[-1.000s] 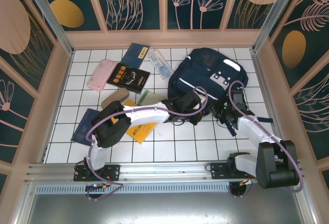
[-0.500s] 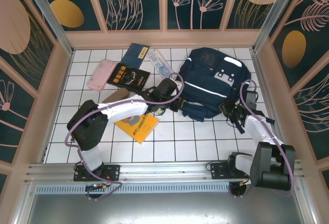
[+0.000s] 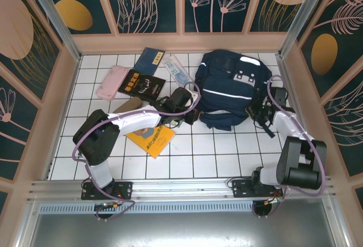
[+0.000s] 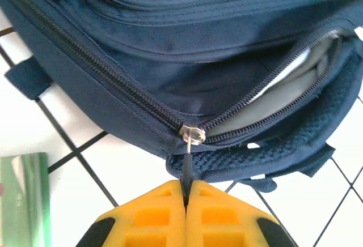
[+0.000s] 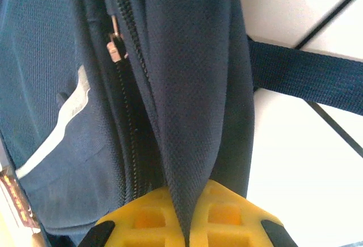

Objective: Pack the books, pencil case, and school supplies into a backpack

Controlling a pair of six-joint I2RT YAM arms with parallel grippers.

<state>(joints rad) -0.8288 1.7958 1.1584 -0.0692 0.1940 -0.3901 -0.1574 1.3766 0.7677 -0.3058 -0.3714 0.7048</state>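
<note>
The left gripper (image 4: 186,186) is pinched shut on the zipper pull (image 4: 186,155), and the backpack (image 4: 170,54) gapes half unzipped just beyond its jaws. The right gripper (image 5: 186,204) is clamped on a fold of the bag's fabric, which rises straight out of its jaws. Since half a second ago the backpack has slid a little toward the left gripper, and the right gripper has moved farther out with it.

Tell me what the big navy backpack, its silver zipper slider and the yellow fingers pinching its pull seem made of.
Large navy-blue backpack: woven synthetic fabric, probably nylon or polyester; matte, with visible weave and stitched seams.
Silver zipper slider: likely metal; it glints.
Yellow fingers on the black zipper pull: apparently moulded or printed plastic; matte, with recessed pockets.
</note>
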